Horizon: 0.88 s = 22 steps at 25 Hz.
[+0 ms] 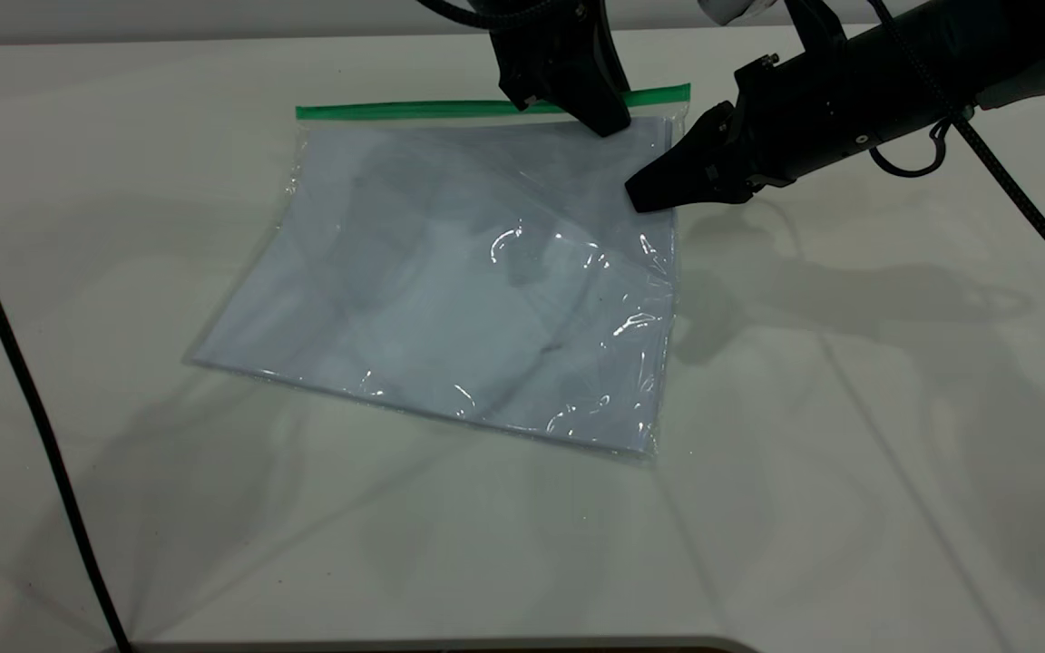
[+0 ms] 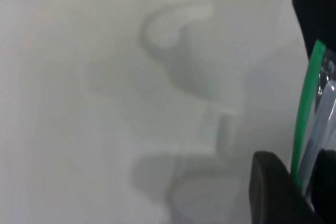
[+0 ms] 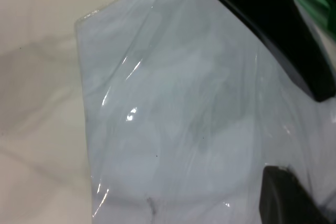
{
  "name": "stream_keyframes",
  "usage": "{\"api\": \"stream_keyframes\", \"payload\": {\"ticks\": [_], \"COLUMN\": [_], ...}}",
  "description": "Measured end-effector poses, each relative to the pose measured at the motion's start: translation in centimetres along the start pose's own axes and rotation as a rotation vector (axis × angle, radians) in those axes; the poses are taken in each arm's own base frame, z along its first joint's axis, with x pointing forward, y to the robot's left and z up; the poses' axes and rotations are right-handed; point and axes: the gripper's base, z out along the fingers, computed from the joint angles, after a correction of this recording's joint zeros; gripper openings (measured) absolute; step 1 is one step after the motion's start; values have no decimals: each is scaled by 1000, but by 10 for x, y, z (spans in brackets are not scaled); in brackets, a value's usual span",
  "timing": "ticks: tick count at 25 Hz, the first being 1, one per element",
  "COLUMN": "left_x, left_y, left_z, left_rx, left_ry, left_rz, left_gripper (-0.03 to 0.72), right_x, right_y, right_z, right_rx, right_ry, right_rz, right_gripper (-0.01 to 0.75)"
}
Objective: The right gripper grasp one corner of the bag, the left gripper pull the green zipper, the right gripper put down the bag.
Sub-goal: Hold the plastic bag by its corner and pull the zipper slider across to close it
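Note:
The bag [image 1: 450, 290], a clear pouch with white sheets inside, lies on the white table with its far right corner raised. The green zipper [image 1: 414, 110] runs along its far edge. My right gripper [image 1: 645, 197] reaches in from the right and is shut on the bag's right edge just below that corner. In the right wrist view one of its fingers [image 3: 289, 198] rests on the bag [image 3: 173, 129]. My left gripper [image 1: 610, 122] comes down from above and is partly open around the green zipper near its right end. In the left wrist view the green zipper [image 2: 303, 119] runs between its jaws.
A black cable [image 1: 24, 390] crosses the table's left side, from the far left down to the front edge. Another cable [image 1: 1012, 181] hangs from the right arm. The table [image 1: 849, 453] is bare in front of the bag and to its right.

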Motion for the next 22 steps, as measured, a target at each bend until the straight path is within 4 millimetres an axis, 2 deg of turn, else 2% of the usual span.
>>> {"api": "stream_keyframes", "payload": {"ticks": [16,18,22], "left_x": [0,0,0], "left_y": [-1,-1,-1], "left_z": [0,0,0], "left_rx": [13,13,16], "left_ry": [-3,-3,-4], "left_rz": [11,18,24], "left_gripper": [230,212,115], "right_x": [0,0,0], "right_y": [-1,-1,-1], "right_z": [-1,-1,-1], "right_rx": [-1,-1,-1], "right_ry": [-2,-2,-2], "right_rz": [17,19,21], "right_gripper": [35,35,35]}}
